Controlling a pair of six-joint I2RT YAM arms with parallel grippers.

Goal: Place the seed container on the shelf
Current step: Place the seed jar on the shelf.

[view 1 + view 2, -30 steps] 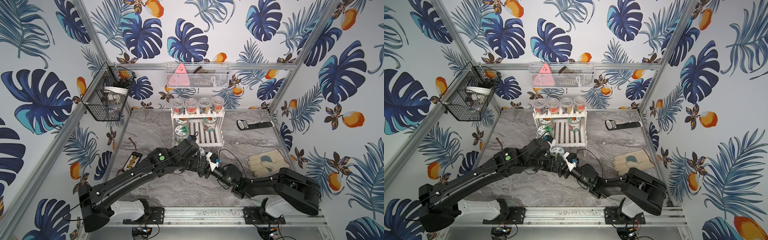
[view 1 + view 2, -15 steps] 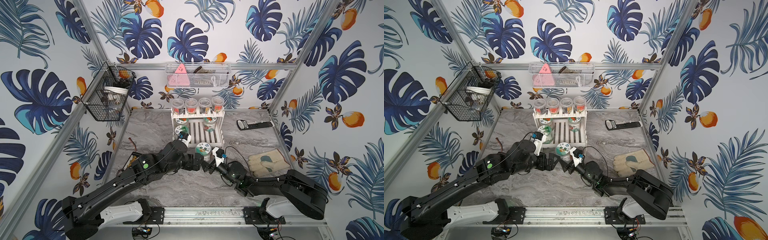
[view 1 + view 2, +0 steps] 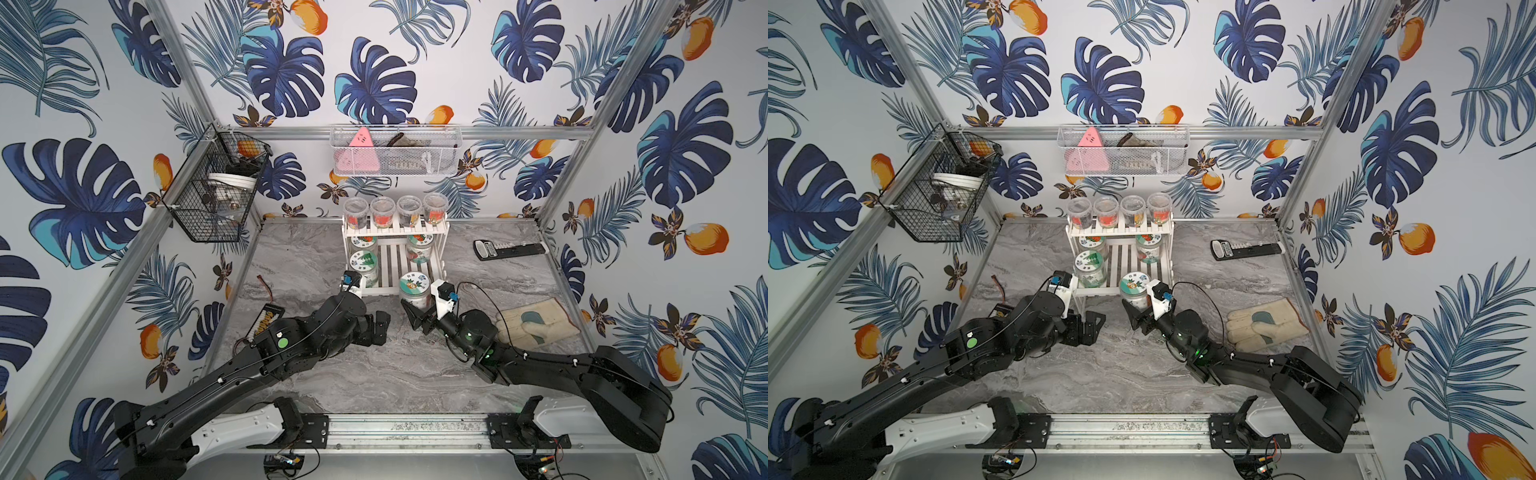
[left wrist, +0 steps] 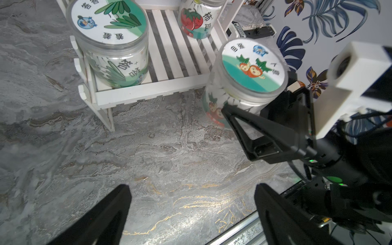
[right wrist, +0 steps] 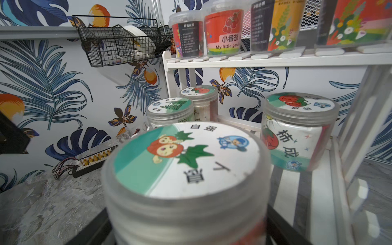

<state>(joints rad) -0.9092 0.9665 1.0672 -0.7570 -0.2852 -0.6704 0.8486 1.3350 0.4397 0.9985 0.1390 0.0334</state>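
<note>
Ahead of the seed container (image 3: 414, 286) in my right gripper (image 4: 259, 101), the middle slats and front right corner of the shelf (image 3: 392, 266) lie bare. The leaf-lid jar (image 3: 363, 262) blocks front left, the tomato jar (image 3: 419, 244) back right; the upper board's cups (image 3: 409, 208) roof the back. The table (image 3: 395, 374) in front is open.

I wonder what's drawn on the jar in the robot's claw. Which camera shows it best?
The right wrist view: the seed container fills it, lid drawing clear: two orange cartoon vegetables with green leaves. The left wrist view shows the lid smaller; both top views show it tiny.
</note>
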